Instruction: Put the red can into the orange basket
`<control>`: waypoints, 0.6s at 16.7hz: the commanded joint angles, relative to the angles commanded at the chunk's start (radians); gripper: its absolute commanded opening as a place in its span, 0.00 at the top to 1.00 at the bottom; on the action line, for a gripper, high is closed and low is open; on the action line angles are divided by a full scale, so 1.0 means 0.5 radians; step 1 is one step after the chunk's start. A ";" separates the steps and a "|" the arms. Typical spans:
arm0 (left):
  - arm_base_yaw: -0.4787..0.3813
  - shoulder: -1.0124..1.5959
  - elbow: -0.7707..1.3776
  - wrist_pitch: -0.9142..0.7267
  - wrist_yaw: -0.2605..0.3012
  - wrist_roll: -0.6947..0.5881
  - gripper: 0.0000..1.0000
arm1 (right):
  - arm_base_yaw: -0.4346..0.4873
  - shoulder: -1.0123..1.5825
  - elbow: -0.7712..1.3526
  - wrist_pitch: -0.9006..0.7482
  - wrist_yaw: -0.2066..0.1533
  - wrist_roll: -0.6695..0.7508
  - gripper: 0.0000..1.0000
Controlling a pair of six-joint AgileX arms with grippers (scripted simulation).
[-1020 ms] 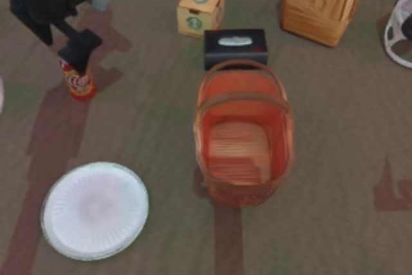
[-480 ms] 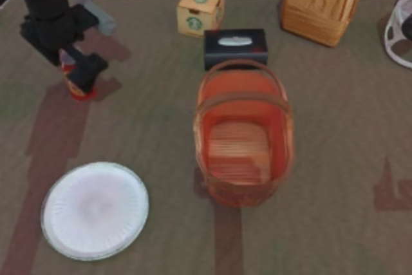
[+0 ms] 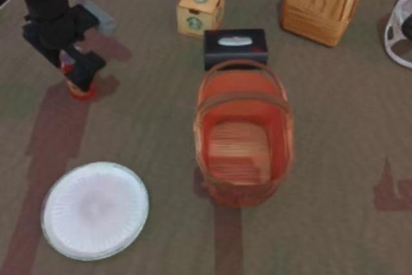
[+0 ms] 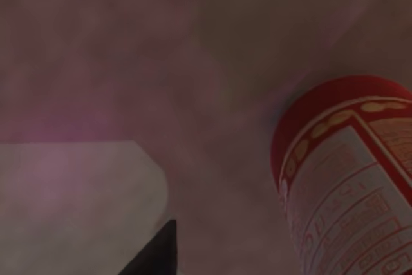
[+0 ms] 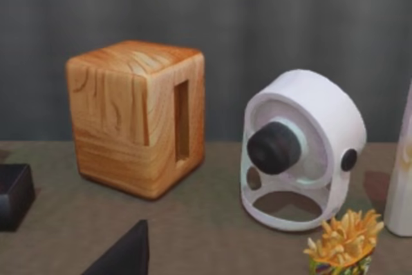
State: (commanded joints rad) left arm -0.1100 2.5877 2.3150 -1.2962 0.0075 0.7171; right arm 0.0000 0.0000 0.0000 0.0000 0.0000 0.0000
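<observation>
The left claw (image 3: pixel 82 76) sits right over the red can (image 3: pixel 80 89) at the far left of the worktop (image 3: pixel 161 146); from above only the can's lower red rim shows, the rest hidden under the black arm; I cannot tell how far the claw is open or whether it grips the can; the left wrist view shows the can's red side and pale label (image 4: pixel 351 185) close up, cut off at the frame edge, with one dark finger tip (image 4: pixel 154 256) well apart from it, the other finger out of sight. The orange basket (image 3: pixel 244 134) stands well to the right of the can, mid-worktop, holding nothing; a black tissue box (image 3: pixel 235 46) touches its far rim; a small cardboard box (image 3: pixel 201 9) and a wooden box (image 3: pixel 325 1) lie farther back; a white plate (image 3: pixel 95 209) lies near left. The right arm is parked off the right edge, its claw unseen from above; its wrist view alone shows a white fan (image 5: pixel 299 152) whole, the wooden box's slot, and a carton of yellow french fries, partly cut off.
</observation>
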 joint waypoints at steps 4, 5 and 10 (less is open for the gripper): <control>0.000 0.000 0.000 0.000 0.000 0.000 0.60 | 0.000 0.000 0.000 0.000 0.000 0.000 0.00; 0.000 0.000 0.000 0.000 0.000 0.000 0.68 | 0.000 0.000 0.000 0.000 0.000 0.000 0.00; 0.000 0.000 0.000 0.000 0.000 0.000 1.00 | 0.000 0.000 0.000 0.000 0.000 0.000 0.00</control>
State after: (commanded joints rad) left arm -0.1100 2.5877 2.3150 -1.2962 0.0075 0.7171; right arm 0.0000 0.0000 0.0000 0.0000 0.0000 0.0000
